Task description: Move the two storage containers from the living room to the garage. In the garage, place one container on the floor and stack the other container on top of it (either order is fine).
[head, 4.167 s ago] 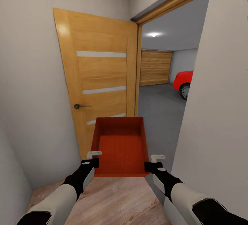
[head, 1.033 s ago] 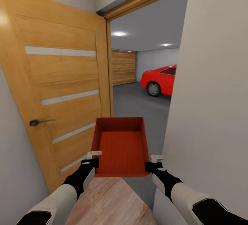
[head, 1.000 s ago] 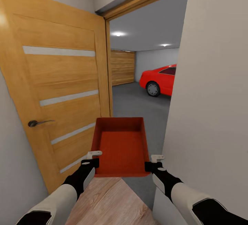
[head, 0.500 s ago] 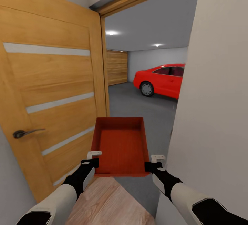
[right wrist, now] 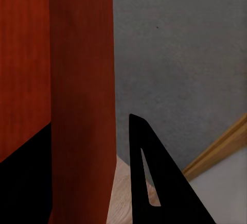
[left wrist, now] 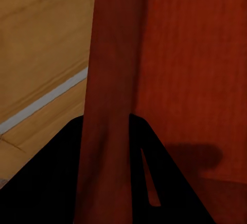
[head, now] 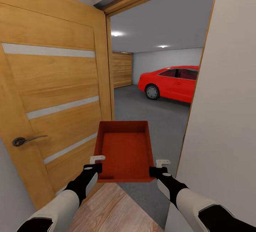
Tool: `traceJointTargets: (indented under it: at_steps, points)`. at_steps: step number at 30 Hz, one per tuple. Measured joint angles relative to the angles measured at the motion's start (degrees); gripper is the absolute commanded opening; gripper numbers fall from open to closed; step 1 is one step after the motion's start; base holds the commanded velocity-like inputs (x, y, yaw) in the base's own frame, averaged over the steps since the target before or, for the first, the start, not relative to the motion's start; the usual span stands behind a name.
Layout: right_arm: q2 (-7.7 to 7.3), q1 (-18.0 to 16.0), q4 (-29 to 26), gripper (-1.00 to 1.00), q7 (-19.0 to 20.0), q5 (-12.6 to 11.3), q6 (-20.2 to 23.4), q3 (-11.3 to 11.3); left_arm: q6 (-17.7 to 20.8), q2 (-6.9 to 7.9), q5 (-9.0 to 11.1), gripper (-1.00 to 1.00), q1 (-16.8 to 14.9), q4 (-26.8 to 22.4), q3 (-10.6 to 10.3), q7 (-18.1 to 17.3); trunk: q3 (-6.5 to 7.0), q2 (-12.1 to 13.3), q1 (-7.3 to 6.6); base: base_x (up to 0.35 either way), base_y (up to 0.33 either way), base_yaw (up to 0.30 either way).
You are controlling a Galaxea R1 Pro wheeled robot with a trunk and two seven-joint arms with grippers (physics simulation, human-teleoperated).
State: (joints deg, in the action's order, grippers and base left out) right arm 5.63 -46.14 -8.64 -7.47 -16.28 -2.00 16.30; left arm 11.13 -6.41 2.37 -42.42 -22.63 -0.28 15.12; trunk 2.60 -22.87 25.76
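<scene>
One red-orange storage container (head: 124, 148) hangs level in front of me, held by its two side walls. My left gripper (head: 95, 164) is shut on the container's left wall (left wrist: 110, 80), which runs between its black fingers (left wrist: 51, 183). My right gripper (head: 160, 166) is shut on the right wall (right wrist: 82, 80), with one finger (right wrist: 154, 183) outside it. Beyond the doorway lies the garage, with its dark grey concrete floor (head: 149, 114) and wood-slat door (head: 122, 69). The living room is out of view.
An open wooden door (head: 53, 100) with a lever handle (head: 25, 140) stands close on my left. A plain wall (head: 227, 100) closes the right side. A red car (head: 170, 82) is parked in the garage. Light wood planks (head: 106, 210) lie under me.
The camera has moved forward toward the doorway: the door fills more of the left and more of the car shows. The container and both grippers keep their place in the view.
</scene>
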Motion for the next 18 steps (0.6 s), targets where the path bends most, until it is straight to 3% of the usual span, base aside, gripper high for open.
traceJointTargets:
  at_steps: [5, 18]
  points:
    - [0.02, 0.0, 0.0, -1.00, 0.0, 0.1, 0.1, 0.0, 0.0, 0.02, 0.1, -1.00, 0.0, 0.0, -0.1, 0.0, 0.00, 0.0, 0.00, 0.000, 0.000, -0.067]
    - [-0.02, 0.0, 0.0, -1.00, 0.0, 0.1, 0.1, 0.0, 0.0, -0.01, 0.1, -1.00, 0.0, 0.1, 0.0, 0.0, 0.00, 0.0, 0.00, 0.000, 0.000, -0.230]
